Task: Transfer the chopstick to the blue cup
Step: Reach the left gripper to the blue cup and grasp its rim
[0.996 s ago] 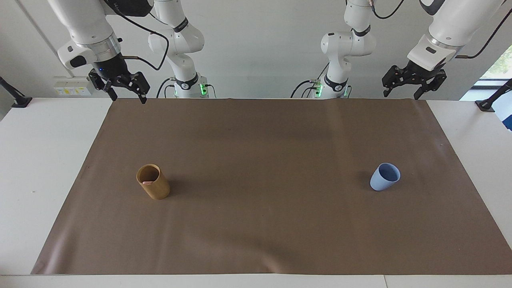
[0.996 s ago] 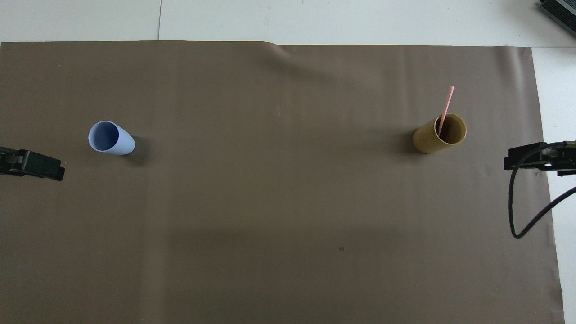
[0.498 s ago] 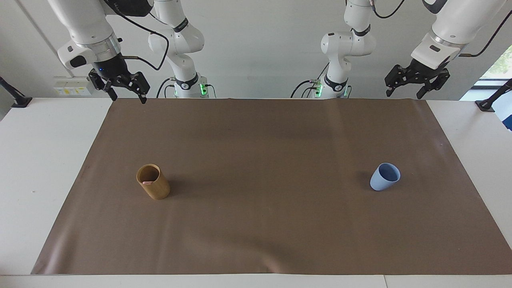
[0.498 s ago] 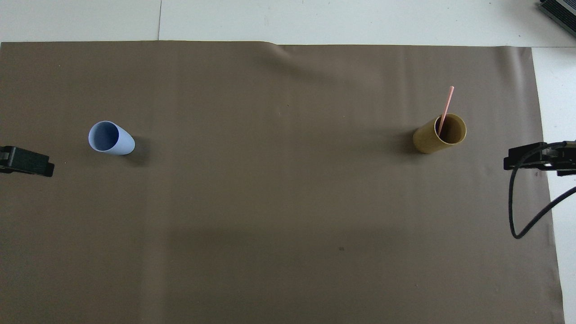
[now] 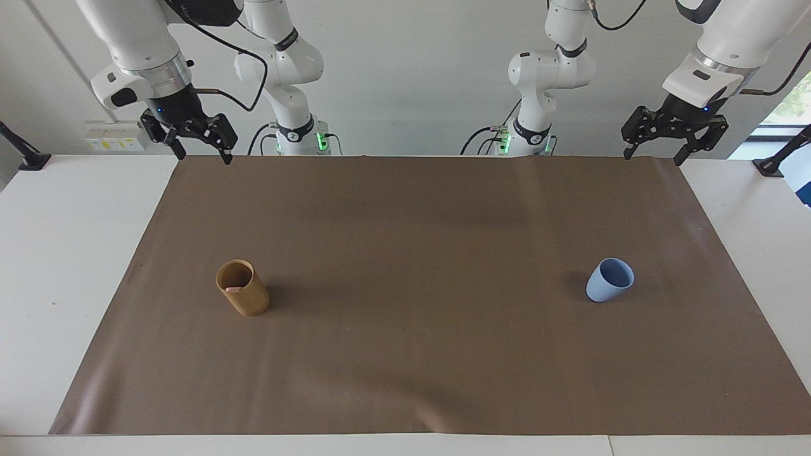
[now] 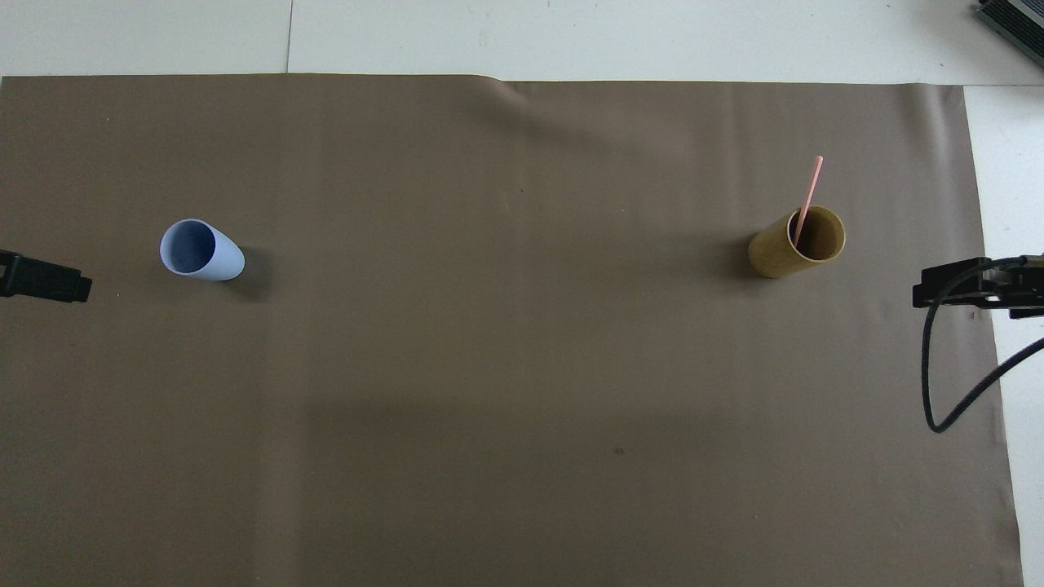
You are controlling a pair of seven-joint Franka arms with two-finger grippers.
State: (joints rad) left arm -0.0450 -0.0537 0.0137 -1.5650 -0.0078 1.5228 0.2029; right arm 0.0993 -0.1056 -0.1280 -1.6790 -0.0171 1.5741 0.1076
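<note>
Chopstick (image 6: 808,198) stood in the tan bamboo cylinder (image 6: 795,242), on the brown mat (image 6: 522,367) below our right gripper (image 5: 201,147), which hung spread wide and empty over the mat's edge. Our left gripper (image 5: 656,147), also wide and empty, hung above the mat's corner, the blue cup (image 5: 609,280) below it, well apart from the cylinder. Bare mat lay between them.

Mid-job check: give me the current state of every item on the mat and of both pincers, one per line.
chopstick: standing in the tan cup, leaning on its rim, top sticking out.
tan cup: upright on the mat, toward the right arm's end.
blue cup: upright, empty, toward the left arm's end.
right pincer: open, empty, raised over the mat's edge near the robots.
left pincer: open, empty, raised over the mat's corner.
</note>
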